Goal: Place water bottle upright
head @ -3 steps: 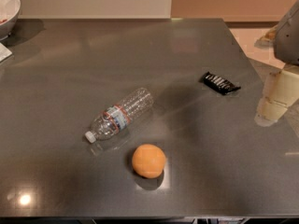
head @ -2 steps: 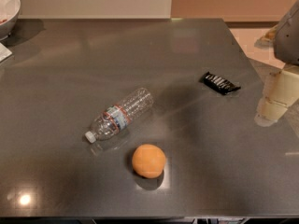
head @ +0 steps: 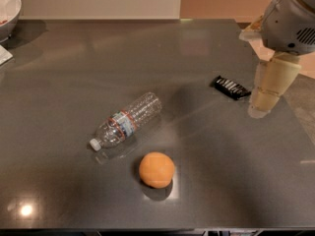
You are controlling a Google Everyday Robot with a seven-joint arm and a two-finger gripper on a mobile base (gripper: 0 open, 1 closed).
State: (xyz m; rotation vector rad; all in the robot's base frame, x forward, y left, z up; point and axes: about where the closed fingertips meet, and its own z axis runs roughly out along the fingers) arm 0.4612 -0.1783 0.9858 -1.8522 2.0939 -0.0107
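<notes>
The water bottle [head: 127, 120] lies on its side near the middle of the dark grey table [head: 74, 68]. It is clear and ribbed, and its blue-white label is edged in red. Its white cap points to the front left and its base to the back right. My gripper [head: 266, 95] hangs at the right side of the table, well to the right of the bottle and apart from it. It holds nothing that I can see. An orange ball [head: 156, 169] sits just in front of the bottle, to its right.
A small black ribbed packet [head: 231, 87] lies on the table just left of my gripper. A white bowl [head: 7, 11] stands at the back left corner. The table's right edge runs under my arm [head: 290, 21].
My gripper and arm have shifted a little to the left, toward the black packet. The bottle and the ball have not moved.
</notes>
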